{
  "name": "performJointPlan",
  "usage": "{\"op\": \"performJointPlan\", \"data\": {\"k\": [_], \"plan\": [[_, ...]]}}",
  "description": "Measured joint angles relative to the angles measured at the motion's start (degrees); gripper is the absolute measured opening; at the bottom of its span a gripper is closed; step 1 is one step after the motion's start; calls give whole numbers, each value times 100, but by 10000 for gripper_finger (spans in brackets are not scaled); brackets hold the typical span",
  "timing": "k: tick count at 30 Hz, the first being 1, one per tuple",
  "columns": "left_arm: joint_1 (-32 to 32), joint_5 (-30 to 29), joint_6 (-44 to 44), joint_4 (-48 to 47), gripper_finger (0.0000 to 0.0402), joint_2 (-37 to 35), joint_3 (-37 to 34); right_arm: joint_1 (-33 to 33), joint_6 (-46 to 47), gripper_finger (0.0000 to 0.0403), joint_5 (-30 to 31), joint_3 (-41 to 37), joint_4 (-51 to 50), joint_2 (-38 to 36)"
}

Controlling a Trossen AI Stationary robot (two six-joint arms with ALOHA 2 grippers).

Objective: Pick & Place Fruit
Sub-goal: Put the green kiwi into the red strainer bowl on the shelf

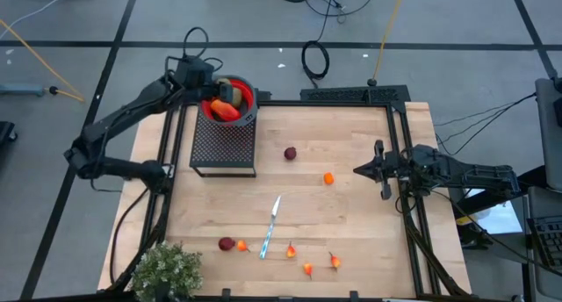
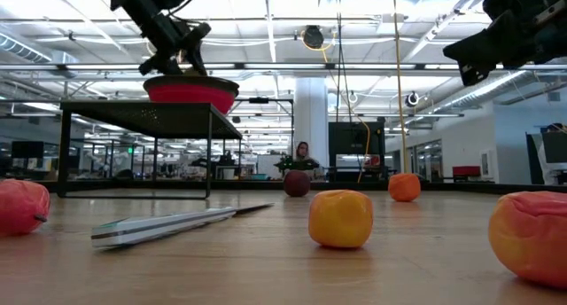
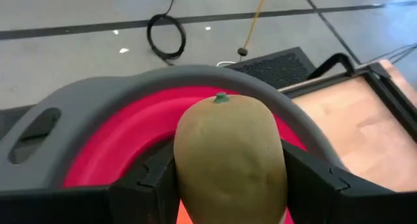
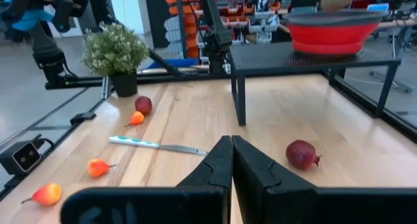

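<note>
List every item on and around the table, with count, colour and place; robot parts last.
Bowl: one, red with grey rim, on the stand.
Stand: one, black mesh, table's far left.
Olive-brown fruits: two, one held over the bowl, one in the bowl.
Orange-red fruit: one, in the bowl.
Dark-red balls: two, mid-table and near edge.
Orange ball: one, mid-table.
Small red-orange fruits: four, near edge.
Knife: one, pale handle, centre.
Plant: one, grey-green, near-left corner.
Left gripper: fingers gripping an olive-brown fruit.
Right gripper: shut, table's right side.
</note>
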Motion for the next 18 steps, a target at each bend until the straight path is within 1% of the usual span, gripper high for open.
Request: {"op": "performJointPlan", "data": {"k": [4, 9, 15, 18], "plan": [[129, -42, 104, -46, 207, 154, 72, 0, 0, 0, 0, 0, -205, 0], [147, -115, 294, 145, 207, 259, 74, 0, 0, 0, 0, 0, -202, 0], [13, -600, 1429, 126, 207, 320, 78, 0, 0, 0, -2, 0, -202, 0], [-61, -781, 1681, 125, 207, 320, 80, 0, -3, 0, -1, 0, -201, 0]]}}
